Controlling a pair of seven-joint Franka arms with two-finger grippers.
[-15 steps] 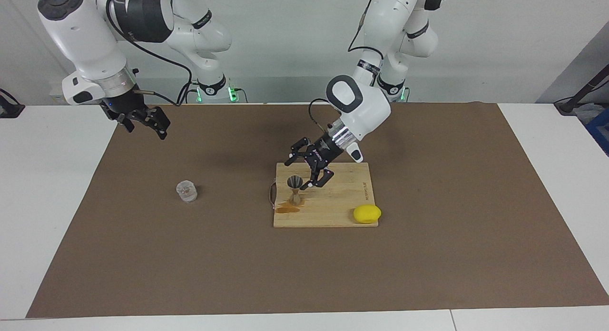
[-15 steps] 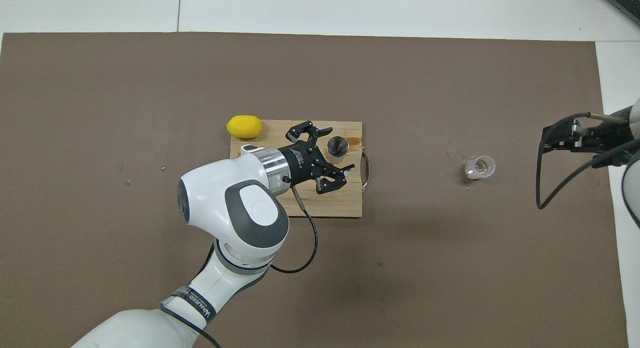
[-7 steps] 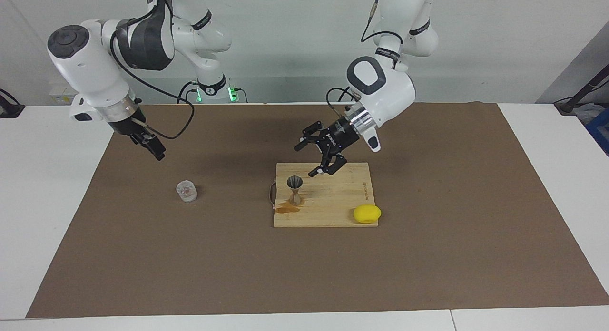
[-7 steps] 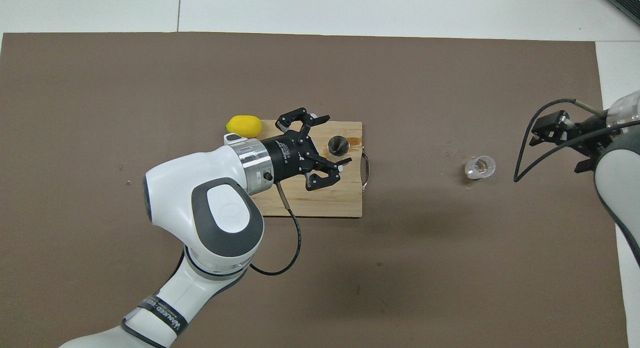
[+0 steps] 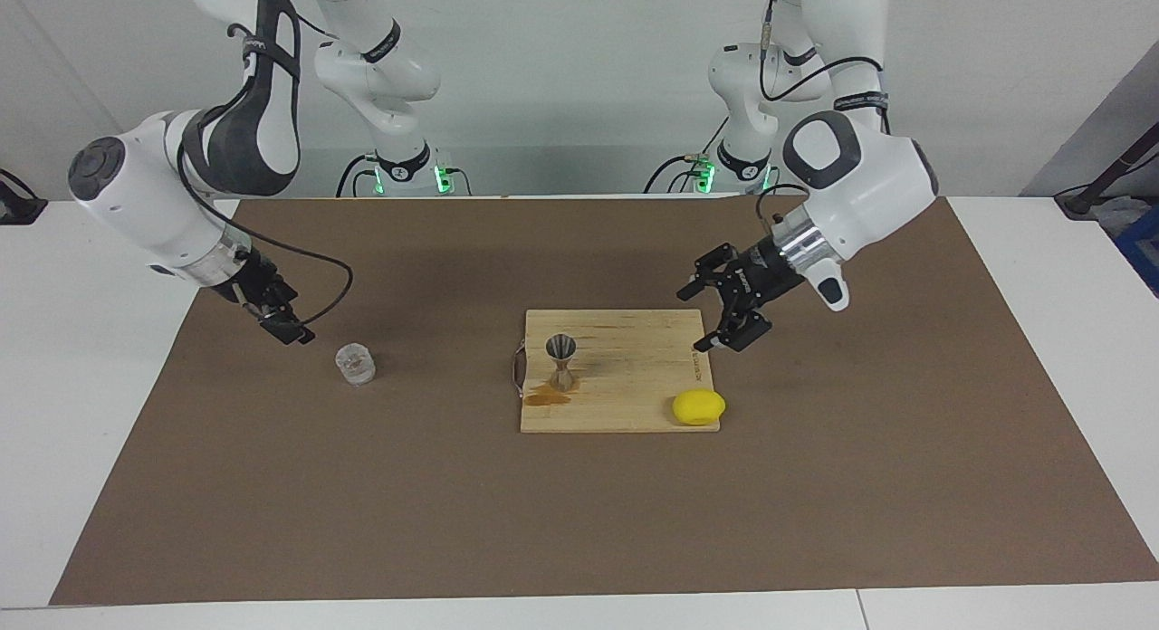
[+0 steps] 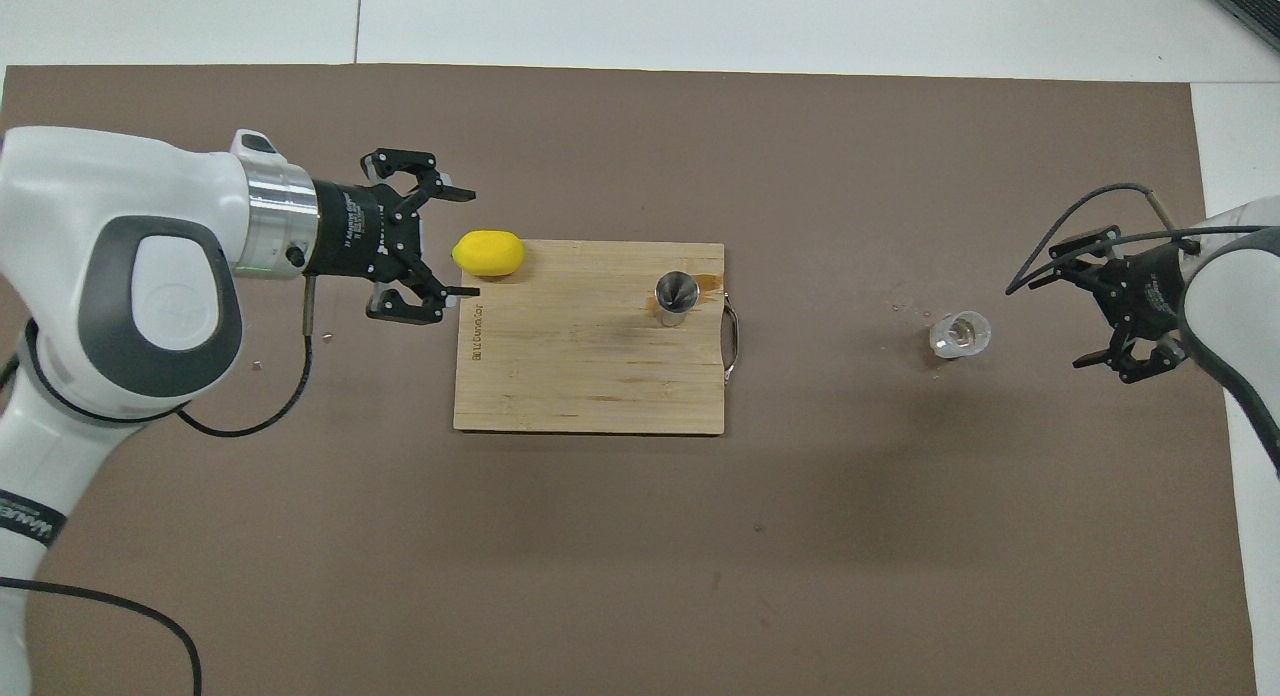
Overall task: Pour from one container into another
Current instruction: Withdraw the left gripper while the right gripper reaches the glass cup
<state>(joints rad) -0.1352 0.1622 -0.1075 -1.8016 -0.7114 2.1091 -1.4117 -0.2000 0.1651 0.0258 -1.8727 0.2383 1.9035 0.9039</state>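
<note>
The clear glass cup [image 5: 355, 363] stands upright on the brown mat toward the right arm's end; it also shows in the overhead view [image 6: 960, 334]. The silver jigger [image 5: 561, 362] stands upright on the wooden cutting board [image 5: 634, 386], near its handle edge [image 6: 676, 294]. My right gripper [image 5: 292, 329] is open and empty, raised well above the table, to the side of the cup and apart from it [image 6: 1078, 306]. My left gripper [image 5: 697, 320] is open and empty, over the board's edge at the left arm's end, next to the lemon [image 6: 460, 241].
A yellow lemon [image 5: 697, 406] lies at the board's corner farther from the robots [image 6: 488, 253]. A brown wet stain [image 5: 546, 396] marks the board beside the jigger. The brown mat [image 6: 640, 556] covers most of the white table.
My left gripper has drawn back from beside the jigger to the board's edge at the left arm's end. My right gripper has come down and closer to the glass cup.
</note>
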